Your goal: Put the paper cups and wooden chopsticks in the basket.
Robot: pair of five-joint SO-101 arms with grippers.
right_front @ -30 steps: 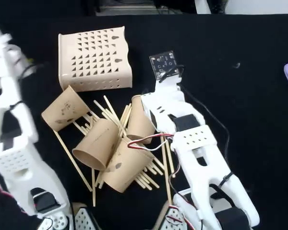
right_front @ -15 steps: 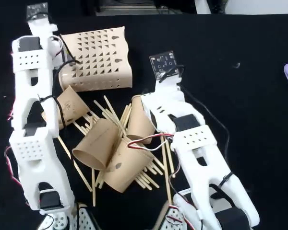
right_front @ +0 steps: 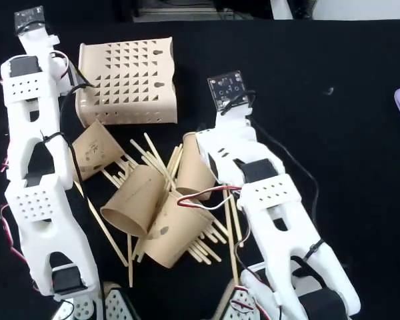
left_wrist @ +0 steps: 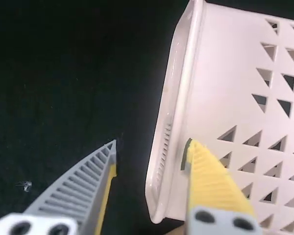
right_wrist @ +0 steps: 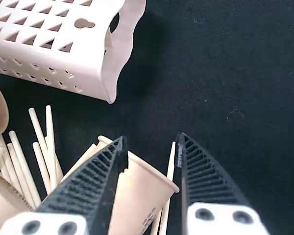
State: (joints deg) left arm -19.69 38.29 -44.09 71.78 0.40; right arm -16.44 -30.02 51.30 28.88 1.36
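Left gripper (left_wrist: 152,144): jaws parted wide, holding nothing, straddling one end edge of the basket (left_wrist: 225,88), with one finger over the perforated wall and the other outside it above the table (right_front: 333,133). The basket lies on its side, long axis across the table, with the paper cups (right_front: 135,200) and wooden chopsticks (right_front: 153,157) piled just beside it toward the arm bases; judged: the basket needs righting first. Right gripper (right_wrist: 151,141): open, empty, hanging over the rim of one tipped cup (right_wrist: 137,196).

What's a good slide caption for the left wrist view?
Open left tool straddles the base edge of the perforated basket lying on its side.
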